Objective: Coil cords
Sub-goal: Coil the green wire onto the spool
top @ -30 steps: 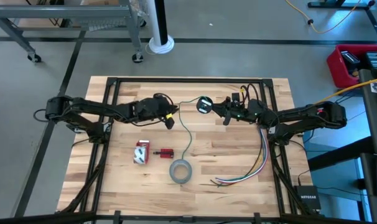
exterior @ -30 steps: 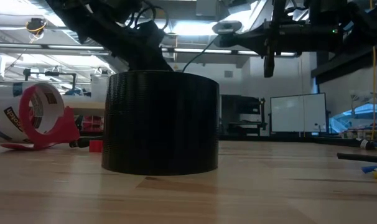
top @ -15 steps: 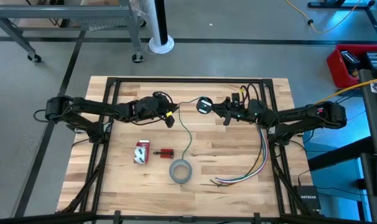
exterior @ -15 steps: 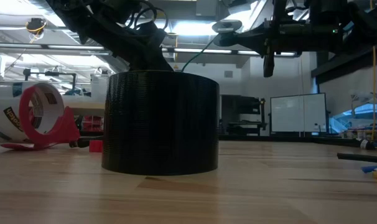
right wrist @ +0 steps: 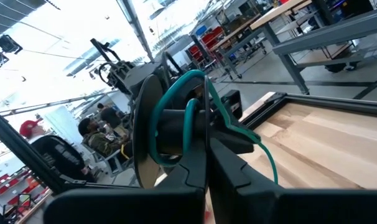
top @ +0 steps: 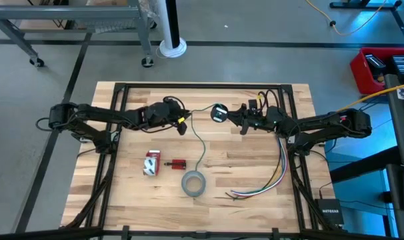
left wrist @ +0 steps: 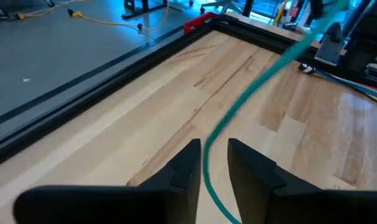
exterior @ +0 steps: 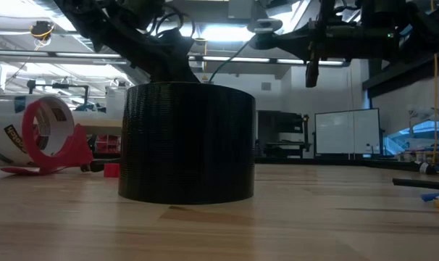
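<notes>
Pale butcher-block planks make up the bench [top: 242,167], framed by dark rails. One thin greenish-grey flexible cord [top: 201,143] runs from the small round dark spool [top: 219,113] down toward the grey ring-shaped tape roll [top: 193,183]. The right jaws [right wrist: 206,134] are closed on the spool, held above the far middle of the bench, with a few turns wound on. The left jaws [left wrist: 213,163] sit just beside it on the left, fingers narrowly parted, the cord passing loosely between them without a firm pinch. Its free length lies roughly front-to-back, so the left arm is nearer the slack to feed. Also present: one bunch of multicoloured wires [top: 272,179], one red-and-white tape dispenser [top: 151,163].
</notes>
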Controlling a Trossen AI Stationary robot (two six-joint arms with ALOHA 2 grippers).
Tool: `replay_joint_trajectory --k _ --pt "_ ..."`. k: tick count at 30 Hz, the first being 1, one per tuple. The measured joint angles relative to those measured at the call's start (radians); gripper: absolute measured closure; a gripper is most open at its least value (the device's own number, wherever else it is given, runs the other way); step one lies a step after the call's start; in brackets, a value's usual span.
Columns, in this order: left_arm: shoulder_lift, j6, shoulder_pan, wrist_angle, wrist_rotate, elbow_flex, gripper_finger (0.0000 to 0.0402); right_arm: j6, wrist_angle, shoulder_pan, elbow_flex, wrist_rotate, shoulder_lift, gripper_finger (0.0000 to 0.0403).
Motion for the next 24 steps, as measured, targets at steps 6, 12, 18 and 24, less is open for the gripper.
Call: replay_joint_trajectory --k 6,12,18,24 --pt "0.0 -0.027 0.002 0.0 0.006 0.0 0.0272 0.0 0.0 0.0 0.0 0.0 0.0 0.0399" --pt "0.0 -0.014 0.002 0.006 0.006 0.0 0.0255 0.0 0.0 0.0 0.0 0.0 0.0 0.0398" --pt "0.003 0.006 0.001 0.038 0.006 0.001 0.026 0.0 0.0 0.0 0.0 0.0 0.0 0.0398" --pt "0.011 0.006 0.001 0.064 0.006 0.001 0.026 0.0 0.0 0.0 0.0 0.0 0.0 0.0398"
